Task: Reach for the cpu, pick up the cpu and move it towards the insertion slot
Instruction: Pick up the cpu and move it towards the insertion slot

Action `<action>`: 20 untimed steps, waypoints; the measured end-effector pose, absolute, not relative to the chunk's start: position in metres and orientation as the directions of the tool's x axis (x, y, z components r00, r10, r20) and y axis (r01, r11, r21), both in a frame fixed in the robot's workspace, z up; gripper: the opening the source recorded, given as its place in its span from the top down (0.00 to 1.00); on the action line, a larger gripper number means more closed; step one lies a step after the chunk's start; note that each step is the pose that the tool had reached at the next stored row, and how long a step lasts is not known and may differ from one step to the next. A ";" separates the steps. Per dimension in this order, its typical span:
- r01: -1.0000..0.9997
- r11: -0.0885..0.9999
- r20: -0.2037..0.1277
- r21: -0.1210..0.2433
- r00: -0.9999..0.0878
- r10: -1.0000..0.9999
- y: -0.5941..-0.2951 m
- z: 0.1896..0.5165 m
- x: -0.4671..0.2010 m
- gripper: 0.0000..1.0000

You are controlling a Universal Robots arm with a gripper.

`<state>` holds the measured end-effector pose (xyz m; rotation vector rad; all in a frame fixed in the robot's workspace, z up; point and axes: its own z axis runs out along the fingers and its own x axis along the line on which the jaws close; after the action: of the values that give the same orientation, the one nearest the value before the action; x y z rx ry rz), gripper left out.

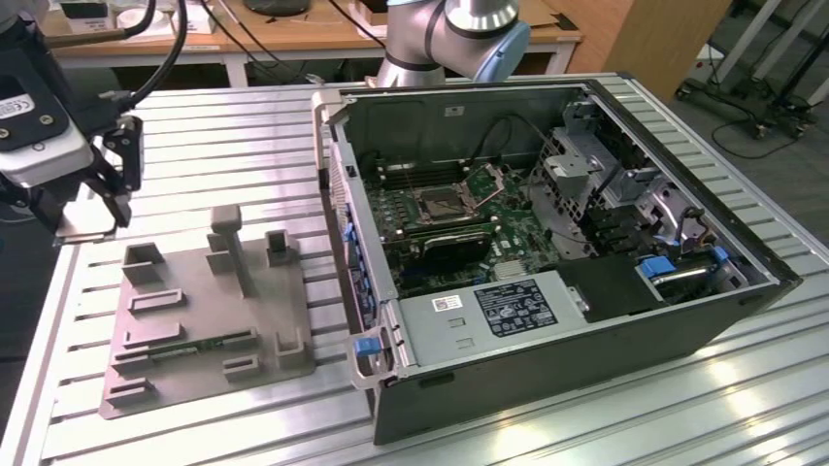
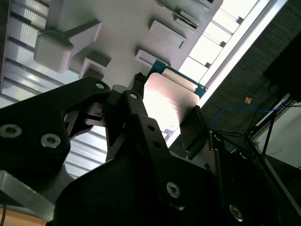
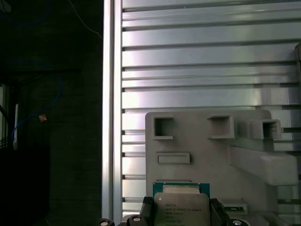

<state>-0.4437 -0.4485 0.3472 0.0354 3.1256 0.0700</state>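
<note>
The cpu [image 3: 181, 203], a flat square chip with a silvery top plate and a thin green rim, sits clamped between my gripper's [image 3: 182, 212] two black fingers [image 3: 147, 208]. In the second wrist view the cpu [image 2: 167, 99] shines between the gripper [image 2: 164, 113] fingers. In the exterior view the gripper [image 1: 93, 216] hangs lifted above the table's left edge, beyond the far-left corner of the grey tray [image 1: 194, 320], with the cpu [image 1: 85, 232] as a thin plate at its tips. The insertion slot [image 1: 445, 204], a metal-framed socket with its hinged plate up, lies inside the open computer case, far to the exterior view's right of the gripper.
The grey plastic tray [image 3: 207, 146] with raised blocks and recesses lies on the ribbed aluminium table [image 1: 233, 126]. The open case's side wall [image 1: 344, 223] stands between the tray and the motherboard. A labelled grey box [image 1: 512, 306], cables and drive cages crowd the case. The table's left edge [image 3: 109, 117] drops off to dark floor.
</note>
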 end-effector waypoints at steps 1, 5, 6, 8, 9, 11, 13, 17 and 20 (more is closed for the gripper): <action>0.022 0.999 -0.014 0.045 -1.000 0.023 -0.449 0.348 -0.444 0.46; 0.022 0.999 -0.015 0.045 -1.000 0.023 -0.449 0.350 -0.444 0.46; 0.022 0.999 -0.015 0.045 -1.000 0.023 -0.449 0.351 -0.444 0.46; 0.022 0.999 -0.015 0.045 -1.000 0.023 -0.449 0.352 -0.444 0.46; 0.022 0.999 -0.015 0.045 -1.000 0.023 -0.449 0.352 -0.444 0.46; 0.022 0.999 -0.015 0.045 -1.000 0.023 -0.449 0.354 -0.444 0.46; 0.022 0.999 -0.015 0.045 -1.000 0.023 -0.449 0.355 -0.444 0.46; 0.022 0.999 -0.015 0.045 -1.000 0.023 -0.449 0.359 -0.444 0.46; 0.022 0.999 -0.015 0.045 -1.000 0.023 -0.449 0.361 -0.444 0.46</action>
<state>-0.4437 -0.4485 0.3607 0.0354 3.1256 0.0701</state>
